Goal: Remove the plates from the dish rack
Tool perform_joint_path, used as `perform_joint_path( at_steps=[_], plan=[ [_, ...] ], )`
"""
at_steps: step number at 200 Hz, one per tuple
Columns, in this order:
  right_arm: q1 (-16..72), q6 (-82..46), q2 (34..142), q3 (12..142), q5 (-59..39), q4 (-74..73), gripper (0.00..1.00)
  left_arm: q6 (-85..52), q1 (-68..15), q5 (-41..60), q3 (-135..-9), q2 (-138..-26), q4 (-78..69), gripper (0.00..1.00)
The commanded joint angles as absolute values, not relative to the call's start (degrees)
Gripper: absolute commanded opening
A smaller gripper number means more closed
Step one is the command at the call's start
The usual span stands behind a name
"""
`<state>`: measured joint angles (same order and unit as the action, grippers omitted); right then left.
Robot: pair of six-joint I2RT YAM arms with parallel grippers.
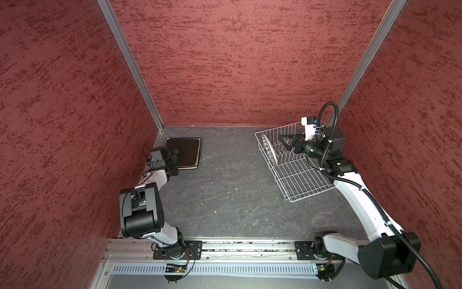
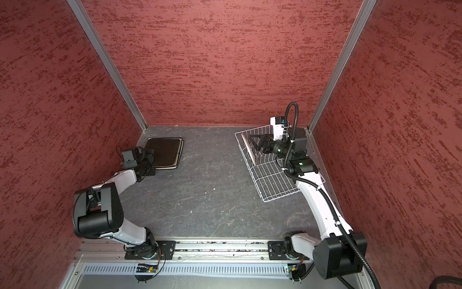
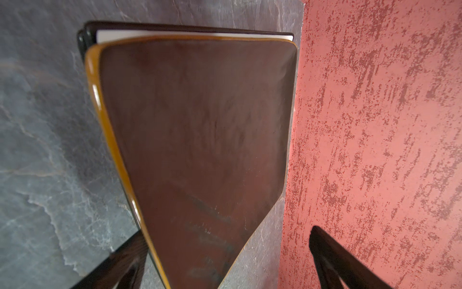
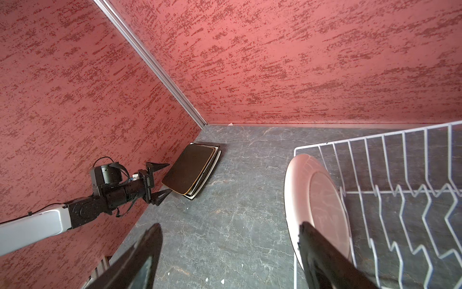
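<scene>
Right wrist view: dish rack (image 4: 400, 160), white wire, sits at the far right of the grey marbled tabletop (image 4: 237, 175), set at an angle to the walls. One round plate (image 4: 317, 197), pale, stands on edge among the prongs at the rack's far-left end. Its pattern is too washed out to read.

Right gripper (image 4: 230, 225) is up near that plate, jaws spread wide. One finger (image 4: 322, 255) shows in front of the plate's face on the rack side, the other is out on the open-table side, and the rim is not yet between them. Nothing is clamped. The rack-side finger is still short of the plate.

Same view, far left: stack of square plates (image 4: 192, 172) lies flat, close to the left wall (image 4: 75, 100) and well apart from the rack.

Left wrist view: top plate (image 3: 200, 137) is dark brown and glossy with an amber rim. Under it, at the far side, a white plate (image 3: 175, 36) shows its edge, then a black plate (image 3: 85, 32). Left gripper (image 3: 228, 231) has its jaws wide apart and holds nothing. The near edge of the top plate lies between its fingers. Contact with the plate cannot be made out.

Both top views:
- Left gripper (image 1: 176, 161) (image 2: 152, 162) is at the stack's near-left side.
- Right gripper (image 1: 283, 141) (image 2: 253, 141) is over the rack's far end, beside the upright round plate (image 1: 270, 150) (image 2: 248, 149)
- The rack's long side (image 1: 300, 175) (image 2: 272, 180) runs from far left to near right
</scene>
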<state>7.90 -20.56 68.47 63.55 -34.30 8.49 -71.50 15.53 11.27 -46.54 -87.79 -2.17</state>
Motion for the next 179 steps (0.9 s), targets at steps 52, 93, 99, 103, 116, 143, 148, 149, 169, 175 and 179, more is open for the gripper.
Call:
perform_joint_path(
  at_steps=[52, 93, 99, 103, 116, 143, 148, 149, 169, 175, 179],
  plan=[
    [7.5, -20.58, 68.51, 64.56, -29.23, 12.71, 0.86, -68.34, 15.64, 9.95, -43.7, -80.48, -0.57, 0.99],
    [7.51, -21.65, 67.55, 62.95, -24.51, 13.46, 0.86, -67.33, 15.14, 10.46, -42.01, -77.24, 0.11, 0.99],
    [7.56, -21.49, 67.29, 62.44, -23.05, 13.87, 0.86, -65.98, 14.61, 10.49, -42.4, -76.71, 0.51, 1.0],
    [7.56, -21.38, 67.14, 62.14, -22.31, 14.08, 0.86, -64.87, 14.26, 10.46, -42.84, -76.38, 1.21, 1.0],
    [7.55, -20.8, 66.66, 61.32, -20.83, 15.0, 0.86, -61.01, 13.1, 11.21, -44.53, -75.33, 3.55, 0.99],
    [7.55, -20.54, 66.7, 60.41, -20.03, 17.75, 0.85, -54.81, 9.42, 10.64, -45.58, -71.7, 6.61, 0.99],
    [7.51, -20.56, 66.79, 60.18, -20.19, 18.25, 0.86, -54.21, 8.63, 10.47, -45.38, -70.84, 6.59, 0.99],
    [7.49, -20.56, 66.84, 60.15, -20.25, 18.36, 0.86, -54.13, 8.49, 10.47, -45.32, -70.66, 6.59, 1.0],
    [7.65, -20.05, 67.11, 58.01, -21.16, 18.63, 0.85, -52.01, 5.19, 10.04, -44.75, -67.56, 7.25, 1.0],
    [7.65, -19.96, 67.3, 57.39, -20.87, 18.86, 0.85, -51.4, 3.85, 9.42, -44.59, -66.74, 7.5, 1.0],
    [7.6, -19.95, 67.39, 57.04, -20.55, 19.14, 0.84, -50.89, 2.89, 8.99, -44.55, -66.23, 7.62, 1.0]
  ],
)
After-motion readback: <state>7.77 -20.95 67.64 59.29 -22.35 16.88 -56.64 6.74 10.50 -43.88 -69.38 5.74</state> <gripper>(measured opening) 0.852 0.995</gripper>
